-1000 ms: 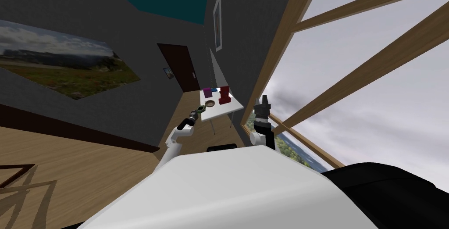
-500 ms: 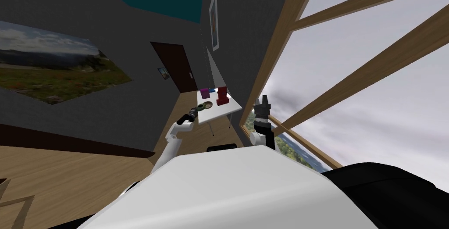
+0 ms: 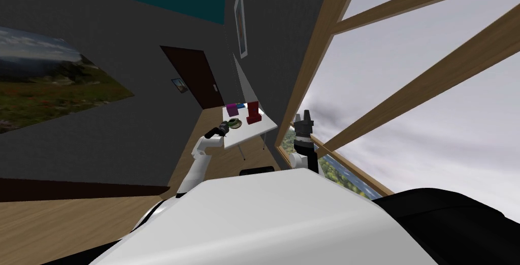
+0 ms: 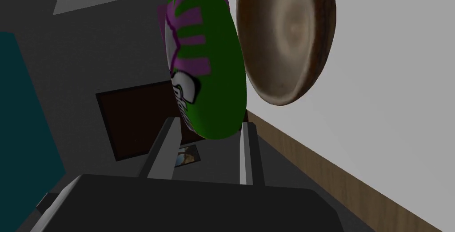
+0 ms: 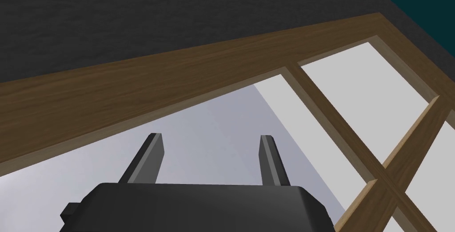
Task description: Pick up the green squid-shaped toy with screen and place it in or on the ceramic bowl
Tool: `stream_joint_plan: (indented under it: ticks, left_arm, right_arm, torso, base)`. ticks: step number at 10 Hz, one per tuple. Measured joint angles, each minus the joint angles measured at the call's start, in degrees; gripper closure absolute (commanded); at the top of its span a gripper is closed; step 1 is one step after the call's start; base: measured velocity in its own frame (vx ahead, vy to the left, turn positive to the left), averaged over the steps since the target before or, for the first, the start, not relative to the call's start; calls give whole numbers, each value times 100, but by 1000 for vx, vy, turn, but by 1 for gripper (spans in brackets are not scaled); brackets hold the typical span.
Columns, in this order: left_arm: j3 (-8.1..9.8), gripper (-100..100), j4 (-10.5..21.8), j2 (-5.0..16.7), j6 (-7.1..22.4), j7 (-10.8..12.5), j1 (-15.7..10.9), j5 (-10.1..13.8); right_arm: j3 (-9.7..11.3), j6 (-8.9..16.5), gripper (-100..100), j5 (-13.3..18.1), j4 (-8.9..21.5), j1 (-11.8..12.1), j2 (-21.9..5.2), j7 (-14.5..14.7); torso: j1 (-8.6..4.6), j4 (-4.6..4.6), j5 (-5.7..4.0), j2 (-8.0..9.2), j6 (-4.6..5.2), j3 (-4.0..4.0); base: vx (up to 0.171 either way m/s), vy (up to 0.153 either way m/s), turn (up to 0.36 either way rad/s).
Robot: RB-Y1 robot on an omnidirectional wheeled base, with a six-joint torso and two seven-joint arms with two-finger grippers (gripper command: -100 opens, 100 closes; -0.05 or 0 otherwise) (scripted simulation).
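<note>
Closer than a second ago, the left gripper [image 4: 209, 125], clamped on the green oval toy with purple stripes [image 4: 213, 65], hangs just beside the round brown bowl [image 4: 289, 34] on the white table [image 4: 400, 109]; pickup seems done, placing remains; the right gripper [image 5: 212, 138] has its fingers apart

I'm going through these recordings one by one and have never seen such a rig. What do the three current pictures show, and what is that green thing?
This is a two-armed robot in a simulated house. The wide picture comes from a camera on its head, looking down past its own chest. The other two come from cameras on its hands, each looking along two thin fingers. A white table stands by the wall, carrying a purple box, a red object and a brown bowl. The left gripper is shut on a green toy with purple stripes, held close beside the bowl and not yet in it. The right gripper is open and empty, raised near the window.
</note>
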Motion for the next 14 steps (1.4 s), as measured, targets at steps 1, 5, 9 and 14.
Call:
stream_joint_plan:
  ticks: [1, 5, 9, 14]
  left_arm:
    - [13, 100, 7, -11, 105, -7, -77, -16]
    - [22, -100, 28, -25, 232, -16, -172, -27]
    - [21, -100, 28, -25, 231, -16, -172, -27]
    - [85, -100, -662, 135, 897, 42, -176, 95]
  right_arm:
    - [0, 0, 0, 0, 0, 0, 0, 0]
    - [0, 0, 0, 0, 0, -1, 0, 0]
    - [0, 0, 0, 0, 0, -1, 0, 0]
    - [0, 0, 0, 0, 0, -1, 0, 0]
  torso:
    - [0, 1, 0, 6, 0, 3]
    - [16, 8, 3, 40, -8, 23]
    - [17, 9, 4, 44, -8, 26]
    - [10, 8, 2, 37, -8, 22]
  base:
    - [68, -29, -147]
    - [10, -4, -10]
    - [4, -2, 2]
    - [25, -18, 8]
